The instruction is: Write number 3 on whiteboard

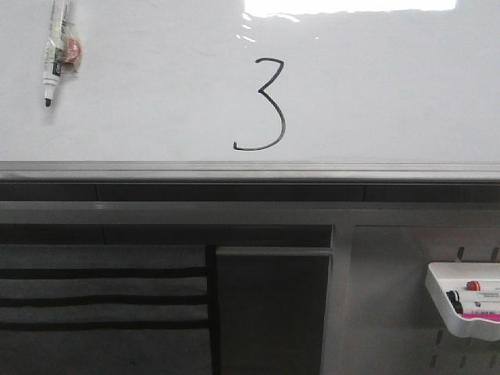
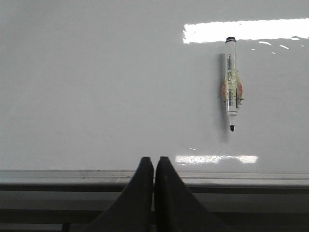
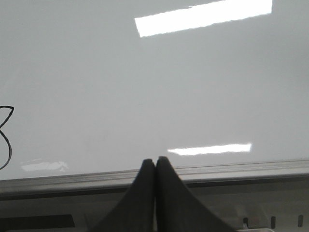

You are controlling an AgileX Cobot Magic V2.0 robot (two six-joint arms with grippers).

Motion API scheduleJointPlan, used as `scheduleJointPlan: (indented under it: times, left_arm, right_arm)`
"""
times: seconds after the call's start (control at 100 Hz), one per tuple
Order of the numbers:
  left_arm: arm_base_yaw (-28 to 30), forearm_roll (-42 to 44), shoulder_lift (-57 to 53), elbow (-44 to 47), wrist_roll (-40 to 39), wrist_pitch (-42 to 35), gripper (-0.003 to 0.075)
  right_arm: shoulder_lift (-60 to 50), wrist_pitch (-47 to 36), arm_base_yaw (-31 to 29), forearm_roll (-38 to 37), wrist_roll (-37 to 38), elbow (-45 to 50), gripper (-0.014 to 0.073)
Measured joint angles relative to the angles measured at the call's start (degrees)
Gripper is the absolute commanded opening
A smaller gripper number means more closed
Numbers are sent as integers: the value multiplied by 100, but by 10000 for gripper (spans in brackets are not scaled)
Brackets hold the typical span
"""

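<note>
A black number 3 point(image 1: 264, 103) stands drawn on the whiteboard point(image 1: 375, 86), near its middle, just above the grey bottom rail point(image 1: 250, 170). Part of its curve shows at the edge of the right wrist view as the number 3 point(image 3: 6, 137). A black-tipped marker point(image 1: 55, 53) hangs on the board at the upper left, uncapped tip down; the left wrist view shows the marker point(image 2: 231, 82) too. My left gripper point(image 2: 154, 160) is shut and empty, in front of the rail and apart from the marker. My right gripper point(image 3: 155, 160) is shut and empty, in front of the rail. Neither arm shows in the front view.
A small white tray point(image 1: 462, 301) with several markers hangs at the lower right on a perforated panel. Under the rail run a dark slot and grey frame, with a dark panel point(image 1: 272, 308) below the middle. Ceiling light glare point(image 1: 348, 6) lies on the board's top.
</note>
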Motion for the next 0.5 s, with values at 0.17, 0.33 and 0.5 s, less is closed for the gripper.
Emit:
scheduleJointPlan:
  times: [0.17, 0.33, 0.5]
  left_arm:
    - [0, 0, 0, 0, 0, 0, -20]
    - [0, 0, 0, 0, 0, 0, -20]
    - [0, 0, 0, 0, 0, 0, -20]
  right_arm:
    - [0, -48, 0, 84, 38, 0, -62]
    - [0, -48, 0, 84, 41, 0, -62]
    - [0, -48, 0, 84, 51, 0, -62]
